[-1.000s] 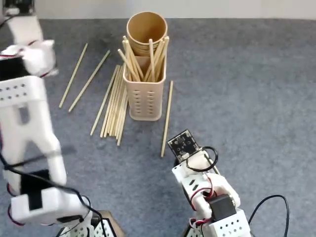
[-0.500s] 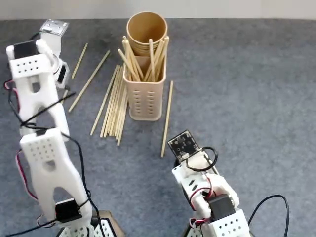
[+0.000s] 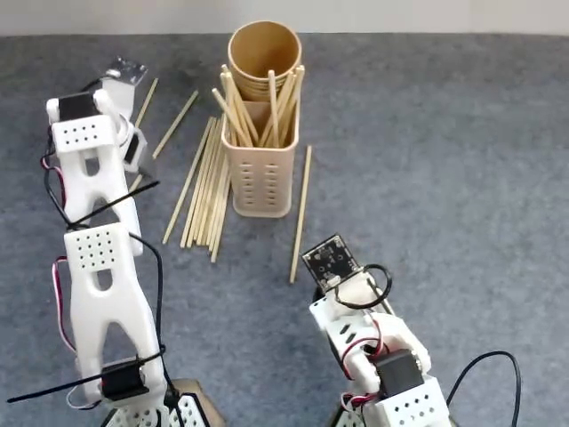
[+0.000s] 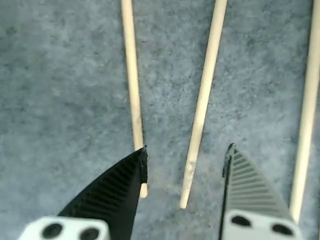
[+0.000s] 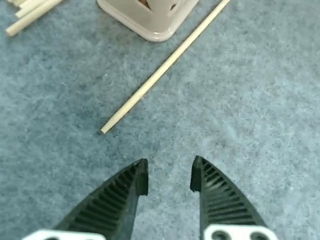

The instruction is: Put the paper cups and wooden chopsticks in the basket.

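A beige perforated basket (image 3: 260, 178) stands mid-table with several wooden chopsticks (image 3: 267, 111) upright in it. Stacked paper cups (image 3: 264, 52) sit at its far end; I cannot tell if they are inside or behind. My left gripper (image 4: 187, 149) is open low over the carpet, with the near end of one loose chopstick (image 4: 201, 105) between its fingers. Another chopstick (image 4: 132, 85) runs under the black fingertip (image 4: 131, 172). My right gripper (image 5: 170, 161) is open, short of a single chopstick (image 5: 165, 65) lying by the basket (image 5: 150, 17).
A bundle of several chopsticks (image 3: 204, 187) lies flat along the basket's left side, and its ends (image 5: 30, 10) appear in the right wrist view. The left arm (image 3: 93, 205) stretches along the table's left side. Grey carpet (image 3: 444, 160) extends to the right.
The left arm has swung in from the table's left edge toward the basket and come down over the two loose chopsticks. The right arm has stayed still.
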{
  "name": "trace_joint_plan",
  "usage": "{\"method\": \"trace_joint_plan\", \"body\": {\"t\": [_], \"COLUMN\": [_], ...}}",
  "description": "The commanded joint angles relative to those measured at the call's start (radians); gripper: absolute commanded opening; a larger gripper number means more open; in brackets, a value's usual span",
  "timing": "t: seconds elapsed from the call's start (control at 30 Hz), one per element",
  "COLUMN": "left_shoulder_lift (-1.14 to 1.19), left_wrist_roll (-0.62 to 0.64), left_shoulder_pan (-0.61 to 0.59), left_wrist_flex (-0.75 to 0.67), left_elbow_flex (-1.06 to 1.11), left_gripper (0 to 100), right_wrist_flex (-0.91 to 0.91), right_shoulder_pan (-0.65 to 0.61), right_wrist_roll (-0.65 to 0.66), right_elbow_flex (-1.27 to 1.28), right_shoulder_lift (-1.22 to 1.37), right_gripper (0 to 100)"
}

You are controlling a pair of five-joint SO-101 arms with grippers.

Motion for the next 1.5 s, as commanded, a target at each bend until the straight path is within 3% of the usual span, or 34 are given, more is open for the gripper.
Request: {"method": "trace_joint_plan", "body": {"t": [0.0,0.13,0.5,0.67,0.83,1.27,1.47], "left_shoulder_lift": [0.027,0.107,0.147,0.125,0.088,0.090,0.084], "left_wrist_roll": [-0.002,-0.002,0.021,0.069,0.170,0.176,0.176], "left_shoulder_pan": [0.027,0.030,0.031,0.007,-0.035,-0.090,-0.130], "left_wrist_flex": [-0.025,-0.040,0.023,0.025,-0.023,-0.301,-0.333], "left_elbow_flex": [-0.035,-0.039,-0.039,-0.082,-0.189,-0.018,-0.010], "left_gripper": [26,25,4,4,19,20,20], "right_wrist_flex": [-0.019,-0.018,-0.018,-0.018,-0.018,-0.018,-0.018], "right_shoulder_pan": [-0.016,-0.016,-0.018,-0.018,-0.018,-0.018,-0.018], "right_wrist_roll": [-0.015,-0.014,0.021,0.023,0.023,0.025,0.023], "right_elbow_flex": [0.004,0.004,0.004,0.005,0.005,0.005,0.005], "right_shoulder_lift": [-0.010,-0.010,-0.010,-0.010,-0.010,-0.010,-0.010], "right_gripper": [14.9,14.9,14.9,14.9,14.9,14.9,14.9]}}
